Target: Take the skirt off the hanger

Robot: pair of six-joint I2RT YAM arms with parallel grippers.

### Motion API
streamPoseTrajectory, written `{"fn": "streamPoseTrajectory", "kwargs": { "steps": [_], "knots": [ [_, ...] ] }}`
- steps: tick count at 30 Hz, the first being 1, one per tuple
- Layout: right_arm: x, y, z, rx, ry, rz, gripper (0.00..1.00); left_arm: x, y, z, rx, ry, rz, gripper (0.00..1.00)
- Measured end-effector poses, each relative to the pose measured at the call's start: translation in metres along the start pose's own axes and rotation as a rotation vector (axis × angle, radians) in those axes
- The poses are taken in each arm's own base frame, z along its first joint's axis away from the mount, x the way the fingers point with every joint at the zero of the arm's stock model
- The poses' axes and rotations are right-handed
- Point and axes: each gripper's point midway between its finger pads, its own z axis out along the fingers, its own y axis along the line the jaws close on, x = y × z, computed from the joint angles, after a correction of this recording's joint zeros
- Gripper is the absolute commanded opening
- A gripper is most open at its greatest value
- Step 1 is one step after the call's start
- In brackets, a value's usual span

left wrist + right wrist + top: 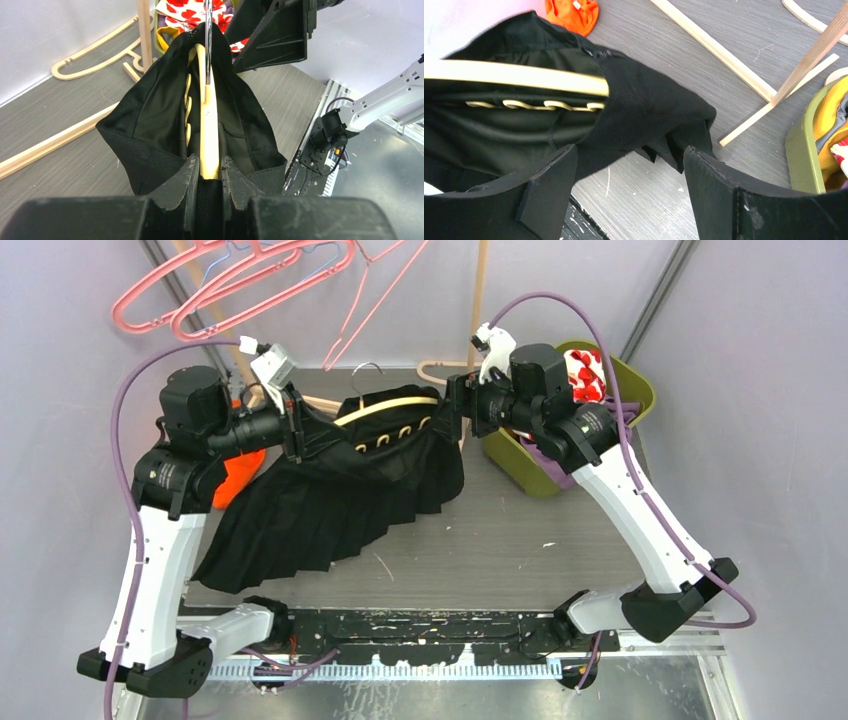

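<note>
A black pleated skirt (330, 500) hangs from a pale wooden hanger (395, 405) with a metal hook, held above the table's left half. My left gripper (293, 425) is shut on the hanger's left end, with skirt fabric in the grip; the left wrist view shows the bar (209, 135) pinched between the fingers (182, 182). My right gripper (458, 412) is open at the skirt's right end. In the right wrist view the waistband (644, 107) still wraps the hanger's right tip (549, 80), just above the spread, empty fingers (549, 187).
A green bin (560, 455) with red-and-white cloth stands at the back right, close behind my right arm. An orange cloth (240, 475) lies under my left arm. Pink hangers (240, 280) hang at the top left. Bare wooden hangers (95, 50) and rods lie at the back.
</note>
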Motion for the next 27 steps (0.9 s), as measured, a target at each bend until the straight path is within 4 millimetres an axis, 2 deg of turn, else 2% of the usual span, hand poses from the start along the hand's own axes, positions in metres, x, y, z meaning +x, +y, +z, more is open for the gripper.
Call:
{"fn": "streamPoseTrajectory", "kwargs": {
  "steps": [4, 8, 12, 17, 27],
  "knots": [
    [-0.007, 0.005, 0.005, -0.008, -0.023, 0.003, 0.81, 0.005, -0.004, 0.006, 0.027, 0.014, -0.005, 0.0],
    [-0.012, 0.01, 0.019, -0.017, -0.028, -0.003, 0.79, 0.009, -0.007, 0.011, 0.048, 0.025, -0.009, 0.0],
    [-0.01, 0.009, 0.033, -0.005, -0.014, -0.005, 0.67, 0.012, -0.004, 0.013, 0.033, 0.031, -0.014, 0.0],
    [-0.01, 0.002, 0.038, 0.035, -0.015, -0.013, 0.44, 0.014, -0.002, 0.012, 0.015, 0.035, -0.011, 0.0],
    [-0.014, -0.014, 0.036, 0.134, -0.037, -0.048, 0.23, 0.015, -0.003, 0.005, -0.007, 0.037, 0.017, 0.0]
  ]
}}
